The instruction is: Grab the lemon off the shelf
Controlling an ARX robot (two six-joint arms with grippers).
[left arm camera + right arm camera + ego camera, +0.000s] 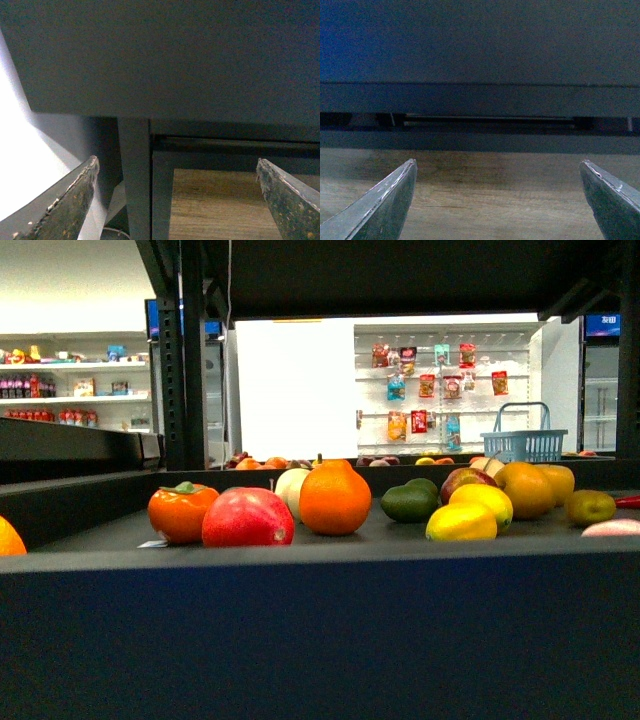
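Two yellow lemons lie on the black shelf tray [320, 545] in the front view: one [461, 523] at the front and one [483, 502] just behind it. Neither arm shows in the front view. My left gripper [176, 162] is open and empty, under a dark shelf panel [165, 55], beside an upright post [135, 170]. My right gripper [497, 165] is open and empty, low over a wooden floor [495, 205], facing the rack's dark lower rail [480, 100]. No lemon shows in either wrist view.
On the tray also lie a persimmon [181, 510], a red apple [248, 518], an orange [335, 498], an avocado [410, 501], an orange fruit [527, 489] and a green-yellow fruit [591, 506]. The raised front lip [320, 640] fills the foreground. A blue basket [524, 442] stands behind.
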